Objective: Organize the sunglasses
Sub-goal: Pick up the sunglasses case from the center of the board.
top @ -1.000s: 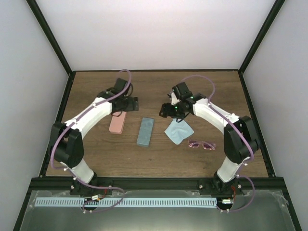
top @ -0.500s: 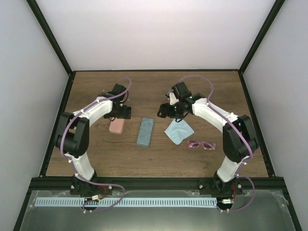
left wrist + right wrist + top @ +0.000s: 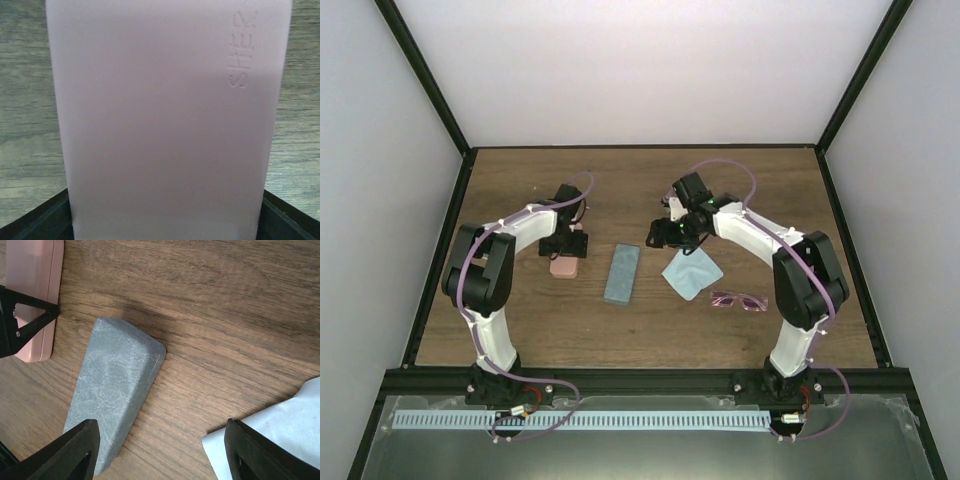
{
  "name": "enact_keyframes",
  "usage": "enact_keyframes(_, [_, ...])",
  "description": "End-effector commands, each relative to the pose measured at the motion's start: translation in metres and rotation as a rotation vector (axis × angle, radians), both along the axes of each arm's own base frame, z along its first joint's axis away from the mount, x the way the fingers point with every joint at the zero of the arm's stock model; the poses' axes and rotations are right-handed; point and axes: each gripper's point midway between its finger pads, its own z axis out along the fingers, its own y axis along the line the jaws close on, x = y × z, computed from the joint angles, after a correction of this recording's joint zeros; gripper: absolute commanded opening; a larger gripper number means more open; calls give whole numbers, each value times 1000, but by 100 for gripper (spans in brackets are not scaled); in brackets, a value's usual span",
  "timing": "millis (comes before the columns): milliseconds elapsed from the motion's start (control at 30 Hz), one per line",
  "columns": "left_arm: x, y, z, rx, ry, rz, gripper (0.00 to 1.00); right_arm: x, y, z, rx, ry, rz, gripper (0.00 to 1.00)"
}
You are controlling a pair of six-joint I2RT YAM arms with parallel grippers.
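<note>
Two sets: my left jaws straddle the pink case [image 3: 165, 125], whether clamped I cannot tell; my right jaws stand apart above the table, between the grey case [image 3: 115, 395] and the cloth.

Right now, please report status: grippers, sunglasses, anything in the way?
Left gripper astride pink case, grip unclear. Right gripper open, empty, above table. One pink sunglasses pair lies untouched near cloth. Nothing blocks it.

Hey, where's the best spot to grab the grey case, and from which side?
Take the grey case from above, likely across its narrow width at mid-length. It lies flat on the table, its long sides clear of the pink case and the cloth, leaving room to straddle it.
</note>
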Motion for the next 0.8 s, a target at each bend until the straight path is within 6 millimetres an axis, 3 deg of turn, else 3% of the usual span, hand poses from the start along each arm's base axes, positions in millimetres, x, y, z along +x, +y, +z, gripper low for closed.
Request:
enact_keyframes(0, [9, -5, 8, -19, -22, -5, 82, 10, 6, 7, 13, -18, 14, 70])
enact_keyframes(200, [12, -10, 15, -62, -24, -12, 92, 10, 6, 2, 9, -13, 16, 70])
enact_keyframes(333, [12, -8, 14, -63, -18, -5, 92, 8, 5, -3, 1, -6, 16, 70])
enact_keyframes(667, [10, -2, 15, -88, -22, 44, 73, 5, 4, -14, -7, 12, 20, 70])
enact_keyframes(767, [8, -2, 10, -88, -6, 46, 72, 4, 5, -17, -2, 22, 24, 70])
